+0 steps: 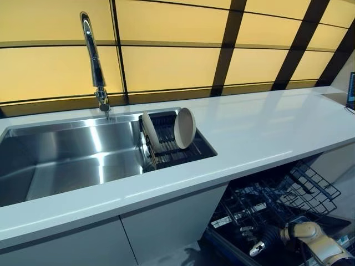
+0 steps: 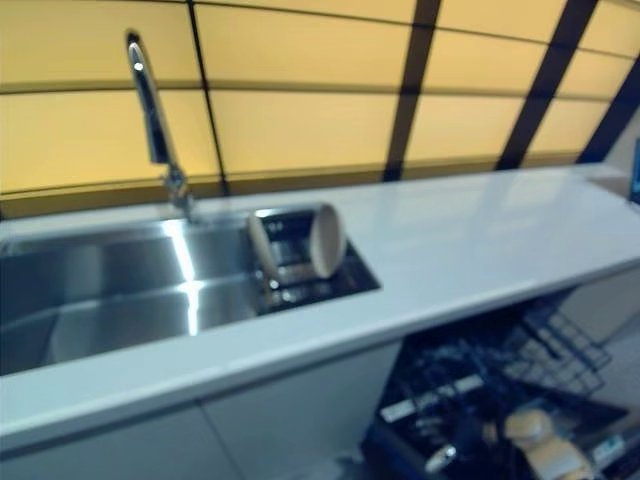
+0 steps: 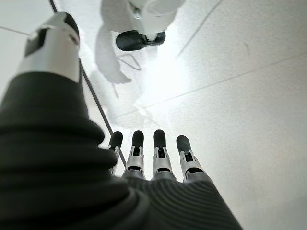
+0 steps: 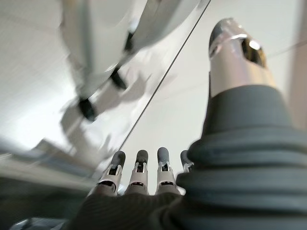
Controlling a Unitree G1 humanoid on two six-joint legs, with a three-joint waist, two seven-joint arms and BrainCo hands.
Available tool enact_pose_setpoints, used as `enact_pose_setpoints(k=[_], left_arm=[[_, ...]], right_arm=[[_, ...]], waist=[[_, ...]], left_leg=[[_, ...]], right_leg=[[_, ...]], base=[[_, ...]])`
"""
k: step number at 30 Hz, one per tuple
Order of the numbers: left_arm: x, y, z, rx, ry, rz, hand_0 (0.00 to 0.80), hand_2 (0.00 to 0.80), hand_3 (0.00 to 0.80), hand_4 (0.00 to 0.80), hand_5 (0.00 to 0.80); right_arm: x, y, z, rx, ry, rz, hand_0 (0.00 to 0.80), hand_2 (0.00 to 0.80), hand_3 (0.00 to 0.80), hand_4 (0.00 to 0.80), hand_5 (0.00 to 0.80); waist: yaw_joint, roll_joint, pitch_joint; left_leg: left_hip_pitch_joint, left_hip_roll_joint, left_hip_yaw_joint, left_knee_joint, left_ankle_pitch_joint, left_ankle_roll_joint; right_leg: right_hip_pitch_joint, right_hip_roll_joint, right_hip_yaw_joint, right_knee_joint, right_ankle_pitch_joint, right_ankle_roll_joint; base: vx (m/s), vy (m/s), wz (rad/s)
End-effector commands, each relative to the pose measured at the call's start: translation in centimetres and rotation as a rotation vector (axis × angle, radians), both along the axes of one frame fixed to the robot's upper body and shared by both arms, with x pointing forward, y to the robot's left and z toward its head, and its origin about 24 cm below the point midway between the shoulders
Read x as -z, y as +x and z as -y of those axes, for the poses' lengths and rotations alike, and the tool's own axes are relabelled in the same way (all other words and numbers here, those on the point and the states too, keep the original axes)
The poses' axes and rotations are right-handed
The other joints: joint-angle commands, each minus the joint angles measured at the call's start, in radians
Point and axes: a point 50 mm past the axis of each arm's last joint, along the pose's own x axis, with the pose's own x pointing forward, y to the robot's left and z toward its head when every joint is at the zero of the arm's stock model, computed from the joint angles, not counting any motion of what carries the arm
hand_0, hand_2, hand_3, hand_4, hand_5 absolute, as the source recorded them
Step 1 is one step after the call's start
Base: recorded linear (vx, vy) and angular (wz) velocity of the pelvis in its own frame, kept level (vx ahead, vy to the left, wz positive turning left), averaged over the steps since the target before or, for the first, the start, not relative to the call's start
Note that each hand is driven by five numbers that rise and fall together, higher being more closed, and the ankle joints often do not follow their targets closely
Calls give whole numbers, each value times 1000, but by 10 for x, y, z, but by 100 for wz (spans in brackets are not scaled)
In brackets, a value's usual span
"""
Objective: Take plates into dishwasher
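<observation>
Plates (image 1: pixel 184 128) stand on edge in the sink's rack (image 1: pixel 177 151), tilted. Left hand (image 3: pixel 158 158) and right hand (image 4: pixel 139 172) hang empty, fingers straight; dishwasher rack (image 1: pixel 277 199) partly cut off.

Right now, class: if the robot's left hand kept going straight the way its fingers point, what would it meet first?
Judging by its wrist view, the left hand is open, fingers straight, pointing at bare pale floor. Nothing shows between, so probably the floor first, though depth is unclear.
</observation>
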Motion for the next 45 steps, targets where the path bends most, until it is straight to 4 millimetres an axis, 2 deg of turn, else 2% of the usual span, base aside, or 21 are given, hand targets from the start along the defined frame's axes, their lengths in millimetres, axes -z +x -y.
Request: enact_pose_setpoints(k=[1,2,4,7,8,10,11,14,19,23,26,33,35,39,43,44,45], left_arm=[[-4,-5,-10,-20,16,-13,0,0,0,0,0],[-4,-5,-10,-19,14,-15,0,0,0,0,0],[-3,-9,-9,-12,10,-23,0,0,0,0,0],[-2,-11,-6,-9,8,-22,0,0,0,0,0],[-1,-12,-4,-10,5,-21,0,0,0,0,0],[0,-12,-3,-9,3,-20,0,0,0,0,0],[1,-13,0,-8,2,-22,0,0,0,0,0],[2,-13,2,-9,1,-20,0,0,0,0,0],[2,-16,2,-8,-4,-35,0,0,0,0,0],[3,-17,3,0,-5,-44,0,0,0,0,0],[4,-19,6,3,-11,-54,0,0,0,0,0],[6,-17,11,14,-17,-57,0,0,0,0,0],[7,-17,12,15,-18,-57,0,0,0,0,0],[8,-14,15,22,-24,-59,0,0,0,0,0],[9,-9,18,31,-32,-64,0,0,0,0,0],[9,-9,20,35,-35,-68,0,0,0,0,0],[10,-10,21,38,-38,-69,0,0,0,0,0]], right_arm=[[-56,35,-21,-76,309,122,0,0,0,0,0],[-59,36,-22,-75,326,131,0,0,0,0,0],[-82,46,-26,-42,440,214,0,0,0,0,0],[-102,57,-24,39,523,323,0,0,0,0,0],[-114,62,-19,103,562,402,0,0,0,0,0],[-120,65,-15,157,586,448,0,0,0,0,0],[-130,71,-1,262,602,524,0,0,0,0,0],[-137,74,6,319,621,571,0,0,0,0,0],[-179,81,26,408,705,699,0,0,0,0,0],[-200,87,35,483,728,757,0,0,0,0,0],[-215,94,48,608,703,813,0,0,0,0,0],[-228,104,63,810,535,928,0,0,0,0,0],[-230,105,64,827,517,946,0,0,0,0,0],[-240,115,58,882,361,1022,0,0,0,0,0],[-256,122,54,924,57,1185,0,0,0,0,0],[-268,122,57,951,-117,1311,0,0,0,0,0],[-276,121,57,948,-185,1366,0,0,0,0,0]], waist=[[38,-40,-7],[39,-40,-9],[40,-40,-16],[40,-39,-21],[38,-38,-25],[38,-36,-26],[34,-35,-29],[34,-34,-29],[36,-34,-37],[42,-35,-42],[47,-32,-47],[56,-30,-47],[58,-29,-47],[69,-28,-44],[84,-29,-39],[91,-30,-36],[95,-30,-36]], left_leg=[[39,-24,39,-37,-5,-7],[40,-23,38,-37,-6,-7],[47,-22,37,-40,-11,-7],[53,-22,36,-39,-16,-6],[58,-21,37,-39,-21,-5],[61,-21,36,-40,-23,-4],[66,-21,34,-41,-29,-2],[70,-20,35,-40,-32,-2],[79,-23,34,-41,-39,-2],[82,-24,32,-41,-41,-4],[84,-26,31,-41,-41,-5],[84,-31,25,-41,-40,-6],[83,-31,25,-41,-39,-7],[80,-33,19,-41,-33,-10],[74,-35,10,-41,-27,-12],[72,-36,6,-41,-25,-12],[70,-37,3,-41,-23,-12]], right_leg=[[84,-117,77,-72,77,129],[85,-117,77,-73,77,129],[92,-116,77,-76,75,130],[100,-116,77,-78,71,130],[104,-116,79,-79,69,130],[107,-116,80,-79,67,130],[112,-116,81,-82,65,131],[117,-116,80,-85,64,130],[133,-114,75,-96,58,127],[139,-112,71,-98,54,124],[145,-112,65,-101,50,121],[150,-110,58,-104,46,116],[151,-110,56,-104,46,115],[155,-111,46,-107,44,112],[158,-115,36,-109,45,112],[158,-116,32,-109,45,113],[159,-117,31,-110,46,115]], base=[[41,-14,7],[52,-13,3],[49,-8,9],[51,-1,15],[55,5,10],[41,1,11],[36,-4,7],[24,1,-1],[40,7,-4],[38,4,-3],[51,25,0],[28,13,1],[0,0,0],[23,25,1],[6,31,5],[-5,23,5],[-5,20,5]])
